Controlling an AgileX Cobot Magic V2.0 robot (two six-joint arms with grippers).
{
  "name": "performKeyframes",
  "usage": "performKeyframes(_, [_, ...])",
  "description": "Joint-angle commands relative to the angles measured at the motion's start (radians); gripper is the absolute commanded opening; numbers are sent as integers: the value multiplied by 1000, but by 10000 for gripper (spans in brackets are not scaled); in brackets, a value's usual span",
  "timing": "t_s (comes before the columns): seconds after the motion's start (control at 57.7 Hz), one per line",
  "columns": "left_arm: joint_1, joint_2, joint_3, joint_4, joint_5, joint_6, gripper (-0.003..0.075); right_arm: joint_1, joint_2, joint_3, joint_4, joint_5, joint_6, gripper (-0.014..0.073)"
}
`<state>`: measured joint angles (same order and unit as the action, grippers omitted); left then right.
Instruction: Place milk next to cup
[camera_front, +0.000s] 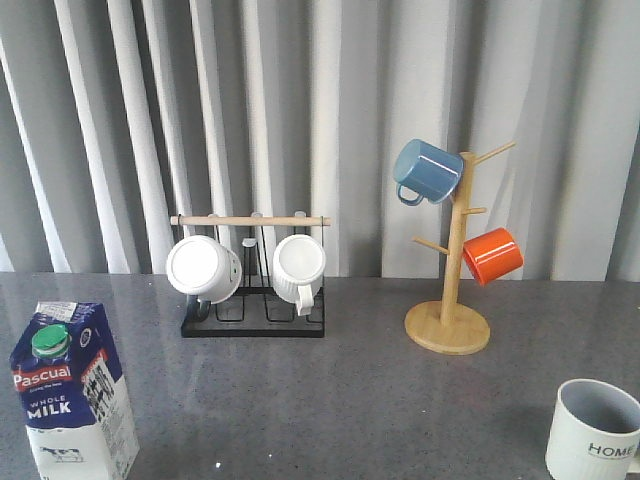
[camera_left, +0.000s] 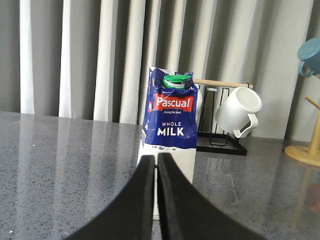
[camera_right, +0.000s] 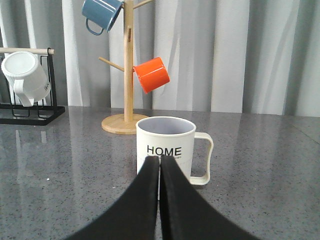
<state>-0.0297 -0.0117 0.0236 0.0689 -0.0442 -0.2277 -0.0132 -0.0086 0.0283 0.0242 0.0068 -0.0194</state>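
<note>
**Milk and cup still at opposite corners; nothing done yet**

Standing upright at the near left corner of the grey tabletop (camera_front: 330, 400): the Pascual whole milk carton (camera_front: 72, 392), green cap on top. At the near right corner, well apart from it: the smooth "HOME" mug (camera_front: 592, 432), also upright, handle barely visible in the front view. Between them, only bare table surface.

Further back, near the curtain: a black mug rack (camera_front: 254, 322) with two white mugs (camera_front: 298, 266) hanging, and a wooden mug tree (camera_front: 450, 322) carrying a blue mug (camera_front: 427, 172) and an orange mug (camera_front: 492, 255).

In the left wrist view, left gripper (camera_left: 156, 165) pointing at the carton, fingers pressed together, holding nothing, not touching the carton as far as can be judged. In the right wrist view, right gripper (camera_right: 160, 167) aimed at the mug, fingers also together and empty.

Judged progress: at the very beginning. Still to do: open the left fingers, grasp the carton, carry it across to the right side, set it upright just beside the mug, release. Tall carton, so likely easy to tip if gripped too high or put down tilted.
</note>
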Motion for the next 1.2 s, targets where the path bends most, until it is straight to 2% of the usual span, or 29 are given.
performKeyframes(0.0, [-3, -12, -21, -3, -67, -1, -6, -1, -16, 9, -1, -72, -3, -1])
performKeyframes(0.971, [-3, -12, -21, -3, -67, -1, -6, -1, -16, 9, -1, -72, -1, -1])
performKeyframes(1.179, [-3, -12, -21, -3, -69, -1, -6, -1, -16, 9, 56, -72, 51, -1])
